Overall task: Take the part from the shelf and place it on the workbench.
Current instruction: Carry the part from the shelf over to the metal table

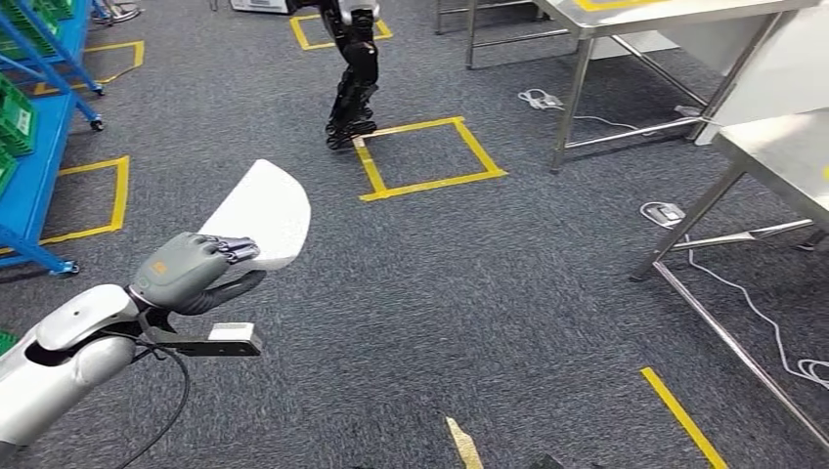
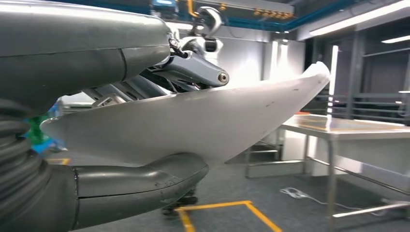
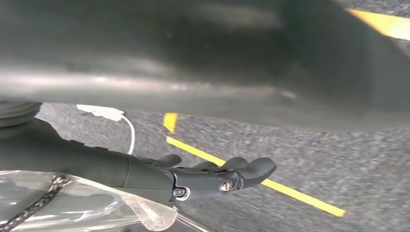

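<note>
Part: a white, smooth, curved shell with one rounded corner, thin-edged and faintly scuffed, gripped in the left hand between thumb and fingers, above grey carpet. Right hand hangs over the floor, fingers loosely extended, holding nothing.

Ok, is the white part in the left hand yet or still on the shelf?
In hand. The left hand grips the white part above the carpet, thumb beneath it, away from the blue shelf.
</note>
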You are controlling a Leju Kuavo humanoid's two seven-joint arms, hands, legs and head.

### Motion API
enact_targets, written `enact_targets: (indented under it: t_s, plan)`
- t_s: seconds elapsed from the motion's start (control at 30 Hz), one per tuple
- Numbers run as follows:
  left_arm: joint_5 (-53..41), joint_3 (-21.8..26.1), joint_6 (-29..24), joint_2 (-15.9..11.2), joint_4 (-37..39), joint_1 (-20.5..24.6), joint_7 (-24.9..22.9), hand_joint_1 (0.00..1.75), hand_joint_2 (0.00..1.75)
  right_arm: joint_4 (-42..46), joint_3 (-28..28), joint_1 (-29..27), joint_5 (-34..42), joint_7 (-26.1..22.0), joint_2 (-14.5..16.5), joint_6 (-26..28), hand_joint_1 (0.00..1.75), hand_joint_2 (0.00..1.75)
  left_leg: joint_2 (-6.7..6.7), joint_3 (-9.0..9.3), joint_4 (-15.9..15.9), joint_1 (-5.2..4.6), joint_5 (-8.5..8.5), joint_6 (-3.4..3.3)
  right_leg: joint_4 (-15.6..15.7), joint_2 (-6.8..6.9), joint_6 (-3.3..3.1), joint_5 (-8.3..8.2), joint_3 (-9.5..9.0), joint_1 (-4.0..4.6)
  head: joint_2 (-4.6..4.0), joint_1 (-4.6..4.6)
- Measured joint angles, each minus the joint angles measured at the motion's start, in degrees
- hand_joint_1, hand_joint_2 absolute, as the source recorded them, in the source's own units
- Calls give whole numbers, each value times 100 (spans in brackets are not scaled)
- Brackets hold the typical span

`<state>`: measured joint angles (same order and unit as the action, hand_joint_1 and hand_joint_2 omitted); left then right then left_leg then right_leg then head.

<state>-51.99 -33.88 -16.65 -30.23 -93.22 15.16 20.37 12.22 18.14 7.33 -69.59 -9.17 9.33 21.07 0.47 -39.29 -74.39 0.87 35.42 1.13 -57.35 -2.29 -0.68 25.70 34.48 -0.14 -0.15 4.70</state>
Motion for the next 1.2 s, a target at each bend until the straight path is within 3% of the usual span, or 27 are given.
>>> enact_targets:
  t_s: [0.03, 0.07, 0.13, 0.2, 0.27, 0.3, 0.37, 0.43, 0.5, 0.53, 0.57, 0.63, 0.7, 0.8, 0.87, 0.93, 1.0, 1.03, 1.07, 1.1, 1.17, 1.2]
  plan:
    - [1, -3, 1, 0, 0, -5, 0, 175, 175, 0, 0, -6, 1, 1, 0, 0, 0, 0, -10, 13, 71, -1, -121, -21, -9, -83, -1, 0, -2, 8, 0, -1]
    - [2, -3, 2, 0, 0, -5, 0, 175, 175, 0, 0, -10, 1, 1, 1, 0, 0, 0, -42, 128, 358, -3, -331, -48, -19, -165, 0, 0, -6, 12, 0, -2]
    - [3, -2, 2, -1, 0, 2, 0, 175, 175, 0, 0, -8, 2, 0, 5, 0, 0, 0, -303, 461, 1155, -2, -738, -113, -40, -316, 14, -4, 6, 9, 0, -5]
    - [3, -1, 2, -8, 0, 13, 0, 175, 175, 0, 0, -11, 2, -1, 10, 0, 0, 0, -524, 635, 1588, -7, -855, -146, -54, -448, 68, -27, 63, -14, 0, -2]
    - [3, 0, 3, -9, -1, 24, 0, 175, 175, 0, 0, -32, 2, -1, 10, 0, 0, 0, -459, 658, 1664, -17, -847, -159, -38, -571, 152, -65, 122, -40, 0, 3]
    - [3, -1, 3, -5, -1, 30, 0, 175, 175, 0, 0, -43, 2, -1, 9, 1, 0, 0, -386, 671, 1700, -14, -867, -175, -48, -529, 185, -53, 156, -40, 0, 1]
    - [3, 0, 1, 4, -2, 36, 0, 175, 175, 0, 0, -37, 2, -1, 7, 1, 0, 0, -225, 702, 1782, -2, -912, -223, -324, -216, 233, 138, 323, -15, 0, -22]
    - [4, 0, 1, 9, -2, 27, 0, 175, 175, -1, -1, -17, 2, -1, 8, 0, 0, 0, -61, 707, 1798, -12, -919, -251, -1040, 110, 278, 502, 665, -17, 0, -36]
    - [3, -7, 4, 18, -2, 16, 0, 175, 175, -2, -1, -23, 2, -1, 8, 0, 0, 0, 101, 707, 1794, -15, -912, -254, -1619, 181, 330, 690, 929, -44, 0, -35]
    - [3, -10, 4, 23, -2, 14, 0, 175, 175, -2, -1, -32, 2, -1, 8, 0, 0, 0, 175, 707, 1792, -14, -906, -249, -1611, 197, 351, 636, 915, -57, 0, -36]
    - [3, -13, 4, 27, -2, 13, 0, 175, 175, -1, 0, -37, 2, 0, 6, 0, 0, 0, 245, 710, 1787, -10, -898, -237, -1367, 232, 365, 492, 778, -68, 0, -36]
    - [3, -11, 3, 28, -2, 15, 0, 175, 175, 0, 0, -30, 3, 1, 3, -1, 0, 0, 368, 721, 1763, -17, -865, -186, -547, 438, 360, 174, 308, -63, 0, -38]
    - [3, -8, 3, 26, -2, 21, 0, 175, 175, 0, 0, -17, 5, -1, 2, -3, 0, 0, 464, 737, 1734, -45, -831, -126, -59, 585, 283, 52, 17, -42, 0, -28]
    - [4, -3, 2, 26, -4, 28, 0, 175, 175, 0, 0, -24, 14, -1, 2, -8, 0, 0, 567, 778, 1723, -40, -796, -46, -13, 452, 147, 45, 0, -34, 0, -24]
    - [7, 3, 0, 22, -7, 28, 0, 175, 175, 0, 0, -15, 16, -1, 2, -9, 0, 0, 381, 713, 1494, -5, -606, 7, 9, 332, 75, 22, -18, -52, 0, -13]
    - [11, 7, -2, 11, -7, 20, 0, 175, 175, 0, 0, 2, 15, -2, 2, -9, 0, 0, 99, 418, 799, 12, -224, 28, 17, 207, 32, 14, -30, -59, 0, 5]
    - [14, 6, -3, 6, -7, 0, 0, 175, 175, 0, 0, 5, 14, -2, 2, -10, 0, 0, 9, 81, 88, 11, 29, 27, 15, 61, 17, 13, -32, -49, 0, 9]
    - [15, 5, -3, 7, -7, -6, 0, 175, 175, 0, 0, 3, 14, -1, 2, -11, 0, 0, -2, 22, -7, 11, -9, 17, 10, -19, 16, 12, -36, -44, 0, 8]
    - [17, 5, -3, 7, -7, -8, 0, 175, 175, 0, 0, 1, 14, 1, 2, -10, 0, 0, -15, 72, 137, 11, -164, 0, 3, -100, 16, 11, -41, -41, 0, 8]
    - [19, 5, -3, 6, -7, -7, 0, 175, 175, 0, 0, 3, 14, 1, 2, -10, 0, 0, -60, 211, 476, 11, -397, -22, -7, -179, 19, 13, -47, -42, 0, 9]
    - [21, 6, -4, 3, -7, -1, 1, 175, 175, 0, 0, 14, 13, 0, 3, -9, 0, 0, -281, 537, 1236, 18, -761, -71, -35, -326, 43, 15, -39, -39, 0, 6]
    - [21, 6, -4, 1, -7, 2, 2, 175, 175, 0, 0, 20, 14, 0, 4, -9, 0, 0, -368, 636, 1475, 19, -829, -86, -48, -392, 69, 11, -16, -42, 0, 6]
